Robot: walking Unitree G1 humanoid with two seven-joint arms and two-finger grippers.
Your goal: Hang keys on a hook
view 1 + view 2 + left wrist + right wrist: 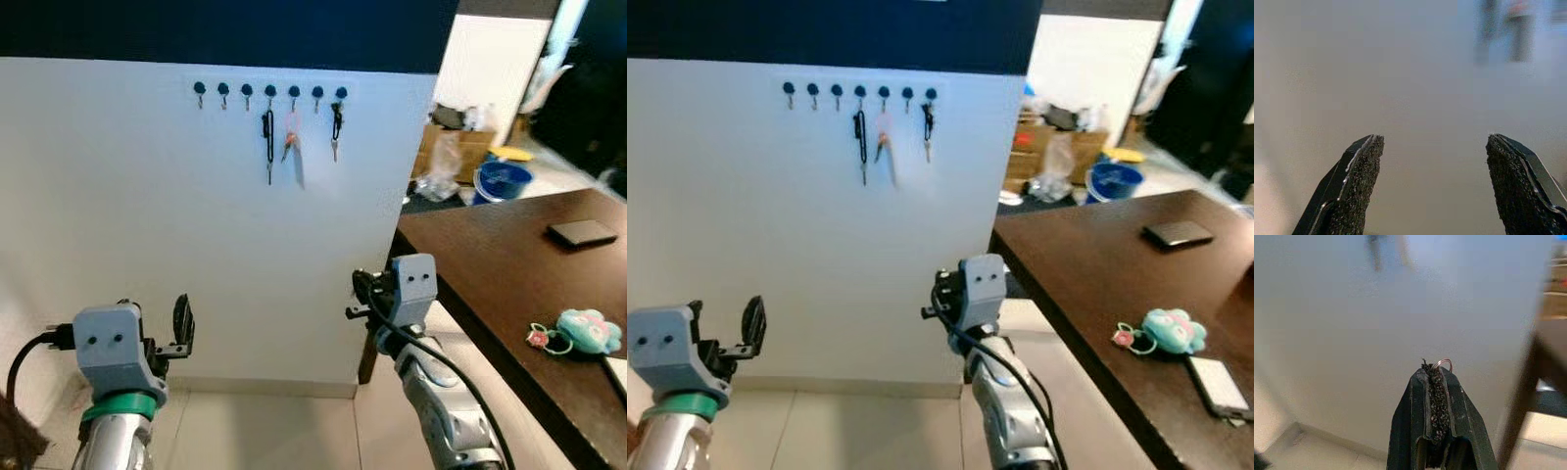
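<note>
White wall (147, 196), far: a row of seven blue hooks (270, 92) high up. Three are taken, by a black strap (268, 137), a pale tag (293, 132) and a dark key set (336, 125); the four others are free.

Right gripper (1436, 368), low and near, right of centre: jaws closed on a key ring (1444, 363), only a sliver of metal loop showing past the tips. Any keys on it cannot be made out.

Left gripper (1432, 183), low at near left: jaws wide apart, holding nothing.

Brown table (509, 264), right: teal plush keychain (588, 331), dark flat case (582, 232).

Risks, as judged:
- Little ring shows beyond the pads, so it may miss the hook tip or bump it.
- The pinch is at the very fingertips; a knock could slip the ring loose.
- The hooks sit well above the gripper; a long reach invites misalignment or brushing hung items.
</note>
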